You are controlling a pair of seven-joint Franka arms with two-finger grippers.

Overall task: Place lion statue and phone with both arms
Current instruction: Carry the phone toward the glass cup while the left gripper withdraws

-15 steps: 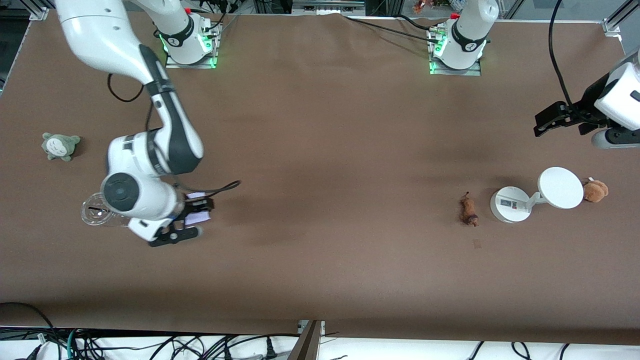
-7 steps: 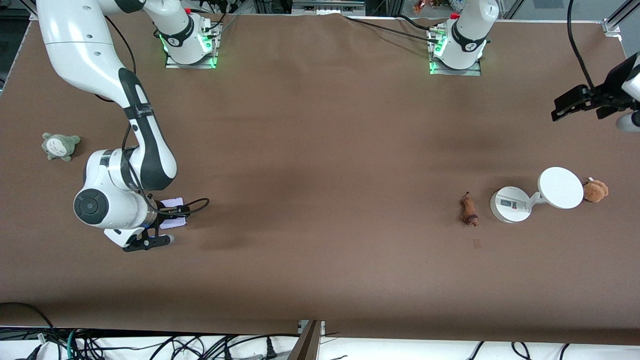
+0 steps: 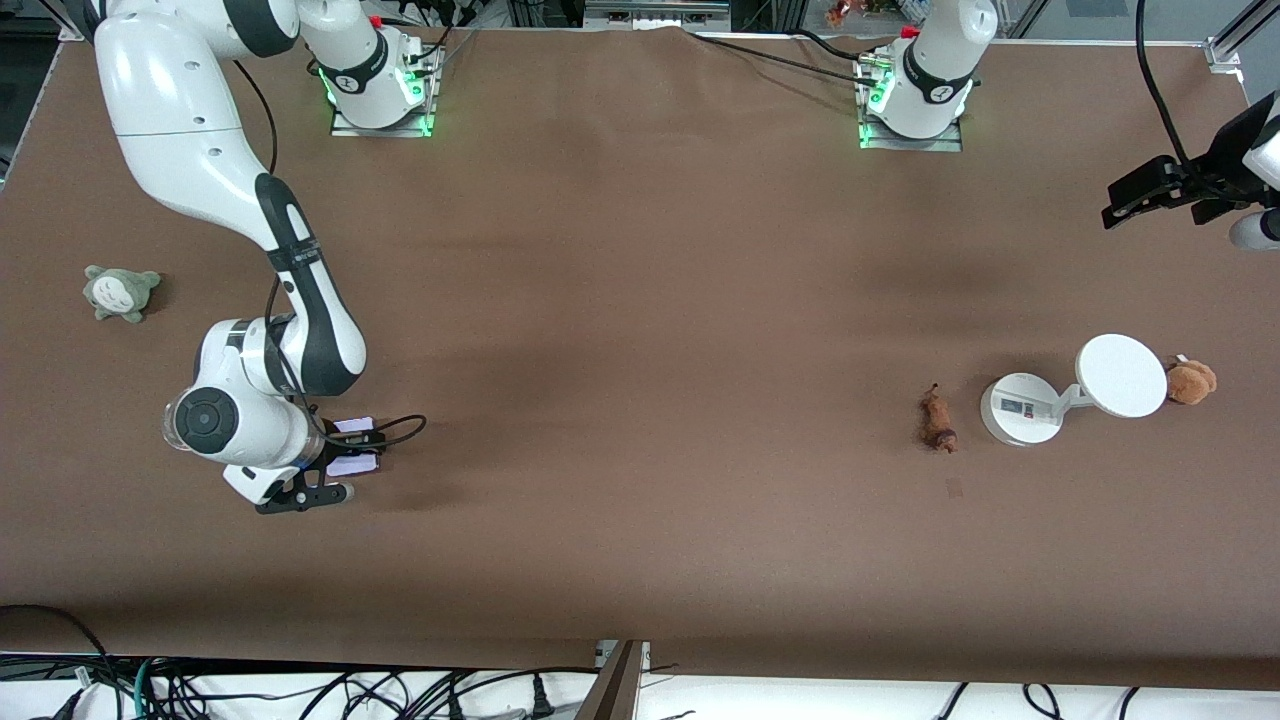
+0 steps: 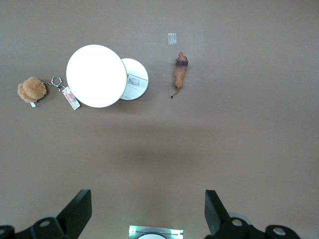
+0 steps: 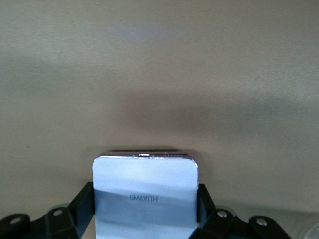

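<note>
Two arms are at work over the brown table (image 3: 640, 300). At the right arm's end, the right gripper (image 3: 345, 455) is low above the table, its fingers (image 5: 82, 199) clamped on the two long edges of the phone (image 3: 352, 450), which is held off the cloth; the right wrist view shows the pale back of it with its small mark. A grey-green plush toy (image 3: 120, 292) lies farther from the front camera than this gripper. The left gripper (image 3: 1150, 195) hangs high over the left arm's end of the table, its fingers (image 4: 77, 209) spread wide apart and holding nothing. The lion statue (image 3: 938, 420) lies on the table just beside the white stand (image 3: 1020, 408), with a brown plush toy (image 3: 1190, 381) next to the stand's disc.
</note>
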